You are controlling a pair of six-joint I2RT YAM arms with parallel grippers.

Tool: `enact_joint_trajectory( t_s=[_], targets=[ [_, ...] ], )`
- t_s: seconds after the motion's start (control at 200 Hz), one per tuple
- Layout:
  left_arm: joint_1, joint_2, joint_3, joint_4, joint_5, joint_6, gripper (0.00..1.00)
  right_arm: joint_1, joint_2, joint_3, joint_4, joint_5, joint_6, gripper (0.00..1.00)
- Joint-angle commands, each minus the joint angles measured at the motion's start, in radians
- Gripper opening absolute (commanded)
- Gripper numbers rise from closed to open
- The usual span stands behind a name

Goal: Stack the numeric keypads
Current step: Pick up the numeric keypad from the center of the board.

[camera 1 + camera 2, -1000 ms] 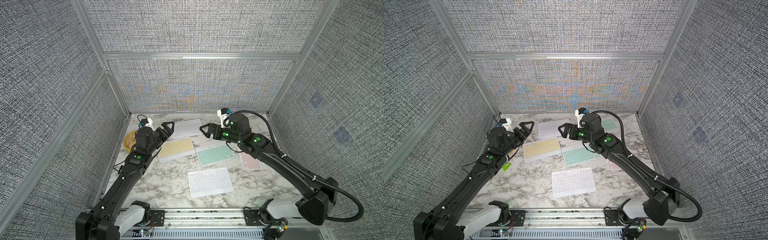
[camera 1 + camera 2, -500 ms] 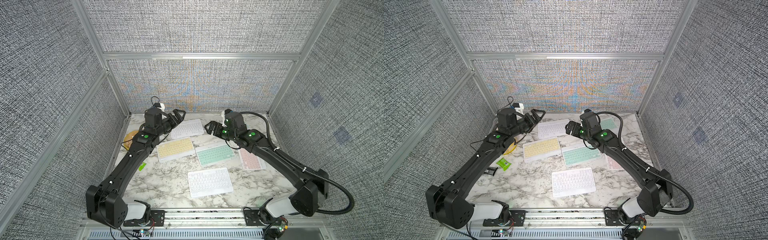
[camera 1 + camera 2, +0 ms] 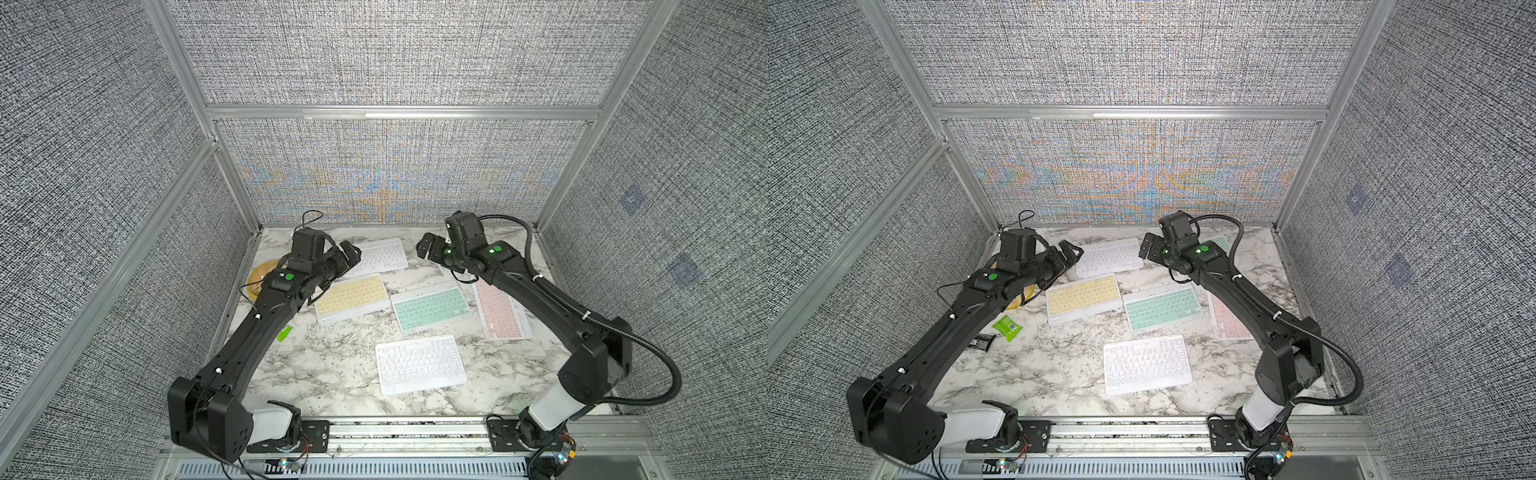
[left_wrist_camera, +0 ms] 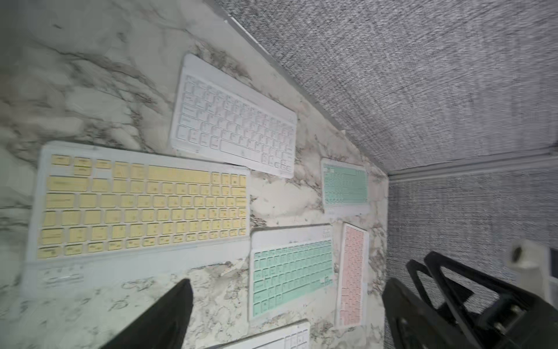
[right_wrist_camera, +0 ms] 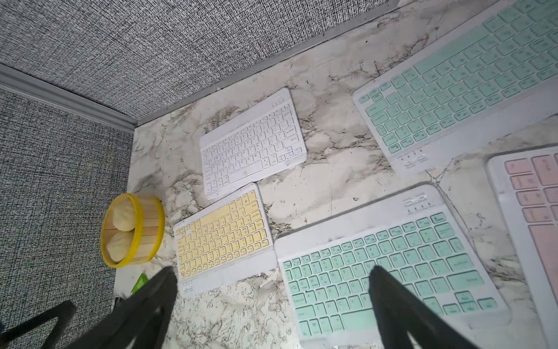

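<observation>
1. The left fingers (image 3: 352, 251) stand wide apart with nothing between them. They are raised over the back left of the counter (image 3: 332, 374), just beside the left end of the back white keypad (image 3: 380, 257).
2. The left wrist view shows those fingers (image 4: 169, 311) spread above bare marble and the keypads.
3. The right fingers (image 3: 426, 245) are likewise spread and hold nothing. They are raised near the back wall, between the back white keypad and the back mint keypad (image 3: 1221, 243).
4. In the right wrist view the fingers (image 5: 392, 296) hang above the central mint keypad (image 5: 392, 266) without touching it.
5. All six keypads lie flat and keys up, each on its own patch of counter.
6. The yellow keypad (image 3: 351, 297) lies just in front of the back white keypad. Their corners come very close, and I cannot tell whether they touch.
7. The central mint keypad lies just right of the yellow one.
8. The pink keypad (image 3: 500, 311) lies near the mint one's right end, turned lengthwise toward the back wall and partly hidden by the right arm.
9. The front white keypad (image 3: 419, 363) lies nearest the robot's base, apart from the others.
10. A yellow-rimmed bamboo steamer (image 5: 133, 229) holding pale dumplings sits at the left edge, near the yellow keypad.
11. A green packet (image 3: 1007, 327) and a black packet (image 3: 980, 341) lie beside the left arm.
</observation>
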Motion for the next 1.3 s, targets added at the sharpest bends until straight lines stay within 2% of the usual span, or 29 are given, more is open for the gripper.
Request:
enact_joint_trajectory(
  t_s=[0.0,0.13,0.25,0.41,0.535,0.625,0.695,0.785,0.855,0.955,1.055,1.18,1.295],
  targets=[
    [0.006,0.06,0.047,-0.301,-0.123,0.089,0.99,0.013,0.078,0.077,-0.08,-0.05,-0.039,0.99],
    [0.014,0.13,0.063,-0.422,-0.209,0.156,0.99,0.047,0.218,0.227,-0.172,-0.083,-0.097,0.99],
    [0.025,0.155,0.023,-0.417,-0.238,0.183,0.99,0.087,0.339,0.365,-0.256,-0.094,-0.137,0.99],
    [0.048,0.161,-0.033,-0.359,-0.109,0.202,0.99,0.109,0.452,0.5,-0.424,-0.076,-0.129,0.99],
    [0.048,0.168,-0.067,-0.28,0.038,0.224,0.99,0.104,0.437,0.442,-0.451,-0.027,-0.119,0.99],
    [0.048,0.181,-0.067,-0.263,0.081,0.245,0.99,0.089,0.399,0.38,-0.456,0.028,-0.126,0.99],
    [0.049,0.186,-0.07,-0.248,0.115,0.252,0.99,0.063,0.362,0.322,-0.458,0.054,-0.136,0.99],
    [0.047,0.188,-0.108,-0.147,0.22,0.249,0.99,0.018,0.302,0.223,-0.437,0.078,-0.155,0.99],
    [0.043,0.21,-0.123,-0.102,0.276,0.224,0.99,-0.022,0.247,0.13,-0.398,0.058,-0.17,0.99],
    [0.004,0.225,-0.128,-0.072,0.273,0.17,0.99,-0.095,0.179,0.009,-0.304,-0.048,-0.207,0.99],
    [-0.047,0.222,-0.161,0.02,0.251,0.092,0.99,-0.152,0.154,-0.062,-0.225,-0.101,-0.261,0.99],
    [-0.112,0.235,-0.192,0.124,0.206,-0.047,0.99,-0.205,0.203,-0.043,-0.243,-0.149,-0.32,0.99],
    [-0.183,0.261,-0.192,0.173,0.136,-0.108,0.99,-0.218,0.23,-0.047,-0.226,-0.133,-0.382,0.99]
  ],
)
